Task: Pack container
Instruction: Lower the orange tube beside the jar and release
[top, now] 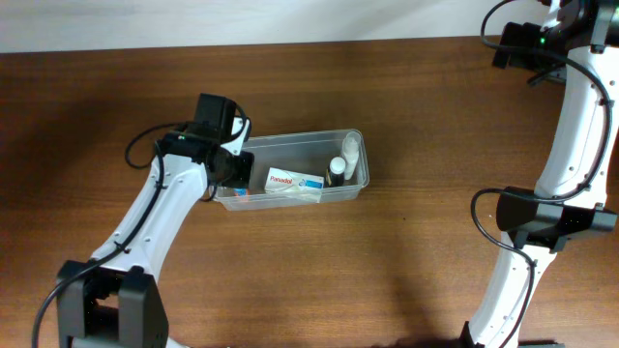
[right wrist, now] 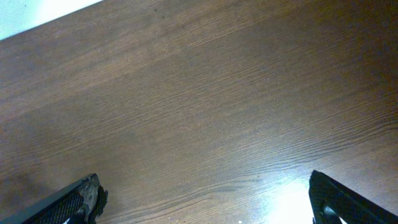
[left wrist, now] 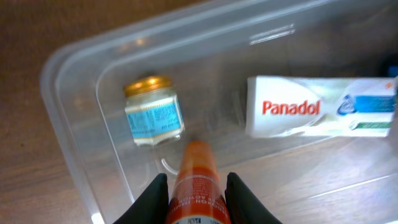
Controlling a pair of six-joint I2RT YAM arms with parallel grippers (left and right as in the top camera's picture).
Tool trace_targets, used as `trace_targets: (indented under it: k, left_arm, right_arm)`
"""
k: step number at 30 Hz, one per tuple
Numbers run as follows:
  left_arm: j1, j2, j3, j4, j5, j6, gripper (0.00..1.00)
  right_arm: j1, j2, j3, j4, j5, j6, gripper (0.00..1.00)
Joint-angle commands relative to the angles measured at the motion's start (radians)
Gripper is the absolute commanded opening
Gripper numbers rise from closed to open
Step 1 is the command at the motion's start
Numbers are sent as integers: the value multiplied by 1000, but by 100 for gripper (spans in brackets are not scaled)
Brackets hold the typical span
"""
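Observation:
The clear plastic container [top: 355, 182] lies at mid-table; its rim also shows in the left wrist view [left wrist: 62, 124]. Inside lie a white Panadol box [top: 295, 183] [left wrist: 317, 109], a small gold-capped jar [left wrist: 152, 112] and small bottles [top: 343, 162] at the right end. My left gripper [left wrist: 196, 194] is over the container's left end, shut on an orange bottle [left wrist: 199, 180] that points down into the bin. My right gripper [right wrist: 205, 199] is open and empty above bare table at the far right.
The brown wooden table [top: 416, 271] surrounds the container. The right arm [top: 566, 145] stands along the right edge, away from the bin. A pale wall strip runs along the far edge.

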Motion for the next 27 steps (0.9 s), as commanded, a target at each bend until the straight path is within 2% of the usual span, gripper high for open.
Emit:
trace_targets:
  k: [1,6,15,17,20,27]
  left_arm:
    - [-4,-4,-26,18,-40,5,23]
    - [-4,-4,-37,21,-92,5,23]
    - [-4,-4,-37,28,-95,5,25]
    - [-4,-4,-37,27,-95,5,38]
    - [-4,-4,-37,27,-94,5,52]
    - [-4,-4,-37,28,-94,5,60]
  right_arm:
    - [-4,-10,-2,-6,8,8,98]
    - [-4,-10,-2,-6,8,8,98]
    - [-4,-10,-2,-6,8,8,98]
    - [-4,-10,-2,-6,8,8,98]
    - [-4,-10,-2,-6,8,8,98]
    - [-4,-10,-2,-6,8,8,98]
